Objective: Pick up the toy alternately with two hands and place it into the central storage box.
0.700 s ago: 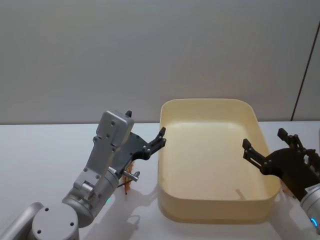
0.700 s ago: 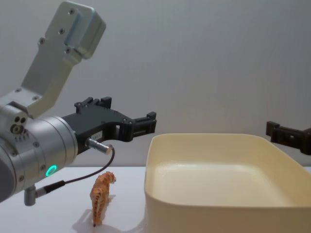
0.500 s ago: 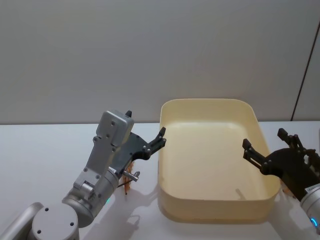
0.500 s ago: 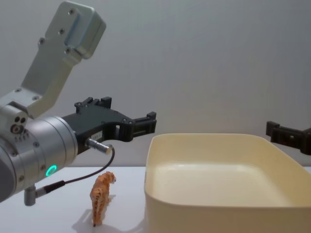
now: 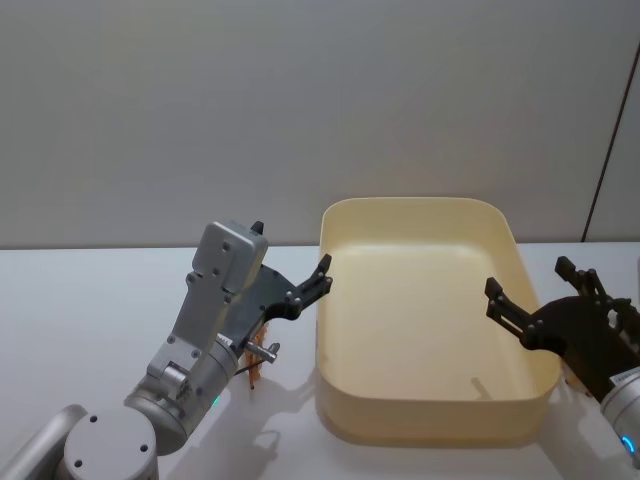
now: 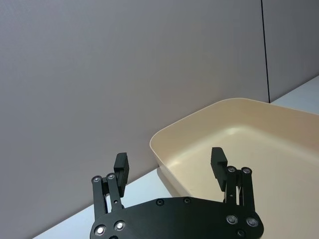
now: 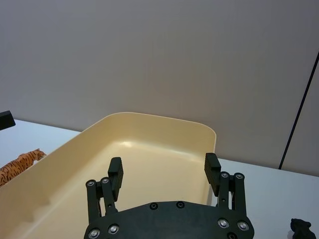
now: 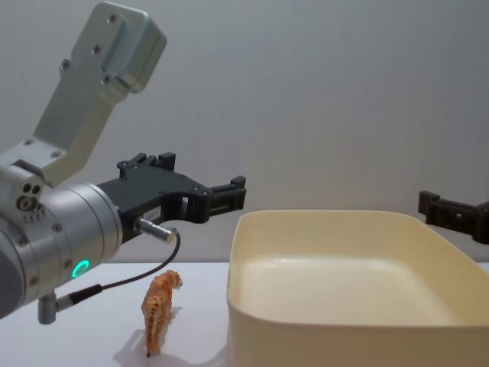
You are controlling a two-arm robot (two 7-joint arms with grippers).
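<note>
White table (image 5: pixel 80 300) — tiger toy (image 8: pixel 159 310) stands beneath left hand (image 8: pixel 233 195).

- Diffuse, even, moderately bright lighting; no harsh glare.
- Soft shadows lie on the tabletop (image 5: pixel 90 310) along the near side of the storage box (image 5: pixel 430 425).
- Mild sheen on the box floor; the green ring light (image 8: pixel 79 268) glows.

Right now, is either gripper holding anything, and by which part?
Nothing is held: left gripper and right gripper are both open and empty; the toy tiger stands on the table.
</note>
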